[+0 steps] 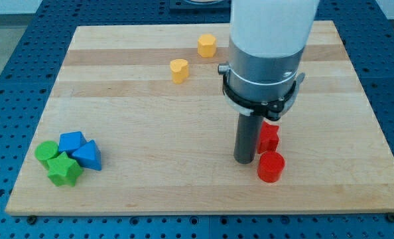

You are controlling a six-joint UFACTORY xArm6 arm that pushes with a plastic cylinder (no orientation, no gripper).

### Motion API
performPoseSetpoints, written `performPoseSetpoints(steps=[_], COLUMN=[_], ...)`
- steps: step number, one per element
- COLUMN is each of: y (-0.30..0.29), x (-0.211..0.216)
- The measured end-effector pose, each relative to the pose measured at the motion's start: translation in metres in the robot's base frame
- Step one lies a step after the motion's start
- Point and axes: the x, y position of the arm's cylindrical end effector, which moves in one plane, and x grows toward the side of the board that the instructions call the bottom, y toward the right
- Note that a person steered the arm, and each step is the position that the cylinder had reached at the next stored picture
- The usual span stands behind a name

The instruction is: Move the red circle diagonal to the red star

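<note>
The red circle point(270, 166) is sitting on the wooden board point(150, 179) toward the view's bottom right, flat side up. The red star point(268, 137) is standing just above it in the view, w/ the two either touching or a hair apart; can't tell which. The star's left edge is partly hiding behind the rod.

My tip point(244, 161) is resting at the board surface just left of both red blocks, roughly level w/ the gap between them, close to the circle's upper left side. Whether it's actually touching either block isn't clear. No gripper here, just the straight dark rod, so nothing is being held or clamped. The arm's grey and white housing point(263, 53) is hanging over the board's upper right area and covering the wood behind it.

Well apart, near the view's top centre, two yellow blocks are lying: one w/ angled sides, approx hexagon-like point(206, 45), and a heart-like one point(178, 70) below and left of it.

Far off at the view's bottom left, four blocks are bunching together: a green circle point(46, 152), a green star point(64, 169), a blue cube-ish block point(71, 141) and a blue triangle point(87, 157), all touching or nearly so.

The board is lying on a blue perforated table point(11, 40).
</note>
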Motion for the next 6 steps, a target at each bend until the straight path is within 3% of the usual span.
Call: performPoseSetpoints(steps=[2, 6], y=[0.007, 0.105], x=[0.009, 0.011])
